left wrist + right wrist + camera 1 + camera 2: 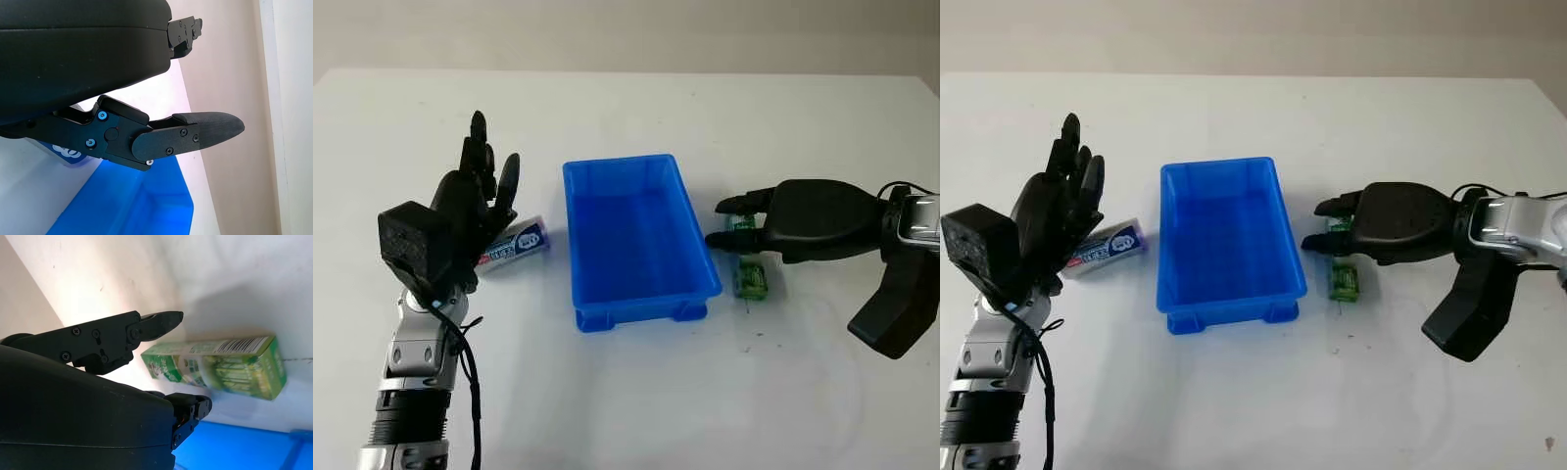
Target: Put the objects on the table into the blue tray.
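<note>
A blue tray point(617, 164) stands empty at the table's middle. Left of it lies a white and blue toothpaste box point(517, 245). My left hand point(489, 166) is raised just left of and over that box, open, holding nothing. Right of the tray a green carton point(751, 278) lies flat on the table. My right hand point(724, 223) reaches in from the right, low over the carton's far end. In the right wrist view its fingers point(156, 323) stand on either side of the green carton point(220, 369) without closing on it.
The white table point(636, 392) stretches bare towards me in front of the tray. The tray's right wall point(700, 235) sits close to my right fingertips. The tray corner point(137, 205) lies to the right of my left fingers point(205, 129).
</note>
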`<control>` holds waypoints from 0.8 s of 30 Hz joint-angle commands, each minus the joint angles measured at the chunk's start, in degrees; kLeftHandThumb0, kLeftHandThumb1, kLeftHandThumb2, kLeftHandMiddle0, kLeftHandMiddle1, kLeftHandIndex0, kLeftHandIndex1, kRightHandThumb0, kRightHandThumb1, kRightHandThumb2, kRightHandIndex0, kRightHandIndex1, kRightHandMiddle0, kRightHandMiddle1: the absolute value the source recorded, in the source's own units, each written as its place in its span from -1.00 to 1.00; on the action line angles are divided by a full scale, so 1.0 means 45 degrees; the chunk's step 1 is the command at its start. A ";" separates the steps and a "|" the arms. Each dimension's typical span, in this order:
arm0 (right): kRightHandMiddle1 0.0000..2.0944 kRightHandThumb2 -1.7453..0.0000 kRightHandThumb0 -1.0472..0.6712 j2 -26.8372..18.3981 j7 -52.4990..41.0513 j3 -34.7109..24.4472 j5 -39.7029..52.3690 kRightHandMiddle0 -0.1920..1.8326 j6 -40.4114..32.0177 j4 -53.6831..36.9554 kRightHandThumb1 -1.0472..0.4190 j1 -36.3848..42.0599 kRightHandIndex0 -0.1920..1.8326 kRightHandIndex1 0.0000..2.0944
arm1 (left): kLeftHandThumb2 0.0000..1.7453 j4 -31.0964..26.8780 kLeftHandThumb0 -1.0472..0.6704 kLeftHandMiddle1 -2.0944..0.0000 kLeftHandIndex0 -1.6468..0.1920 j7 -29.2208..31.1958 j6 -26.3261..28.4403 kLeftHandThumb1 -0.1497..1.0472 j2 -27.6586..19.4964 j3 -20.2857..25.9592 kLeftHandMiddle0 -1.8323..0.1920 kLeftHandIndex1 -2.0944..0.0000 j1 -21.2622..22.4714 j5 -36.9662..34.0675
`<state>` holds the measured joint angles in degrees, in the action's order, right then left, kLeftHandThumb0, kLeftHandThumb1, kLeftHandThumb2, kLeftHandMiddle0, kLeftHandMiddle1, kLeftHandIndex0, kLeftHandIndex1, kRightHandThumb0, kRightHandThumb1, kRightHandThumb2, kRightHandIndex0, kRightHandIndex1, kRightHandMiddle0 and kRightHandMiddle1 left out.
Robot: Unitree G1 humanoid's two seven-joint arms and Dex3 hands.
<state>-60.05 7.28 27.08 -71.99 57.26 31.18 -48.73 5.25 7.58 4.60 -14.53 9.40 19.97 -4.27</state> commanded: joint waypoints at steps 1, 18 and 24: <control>-1.00 0.92 0.03 -0.0318 0.0063 0.0126 -0.0118 -0.66 -0.0081 -0.0145 -0.97 -0.0384 -0.66 -1.00 | -0.34 -0.0190 -0.74 1.00 1.00 -0.0064 -0.0025 1.00 -0.0022 -0.0028 1.00 1.00 0.0129 0.0035; -0.93 0.95 -0.08 0.0003 0.2149 0.1059 -0.0523 -0.58 0.0376 0.0870 -0.90 -0.0722 -0.57 -0.92 | -0.35 -0.0240 -0.73 1.00 1.00 -0.0140 0.0025 1.00 0.0016 -0.0043 1.00 1.00 0.0090 -0.0018; -0.93 0.94 -0.15 0.0004 0.2350 0.1492 -0.0769 -0.56 0.0221 0.0914 -0.89 -0.0791 -0.55 -0.92 | -0.36 -0.0277 -0.73 1.00 1.00 -0.0137 -0.0060 1.00 0.0000 -0.0004 1.00 1.00 0.0022 -0.0049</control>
<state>-59.95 17.51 33.43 -75.35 58.53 34.96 -51.49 5.17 7.10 4.61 -14.43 9.16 19.96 -4.40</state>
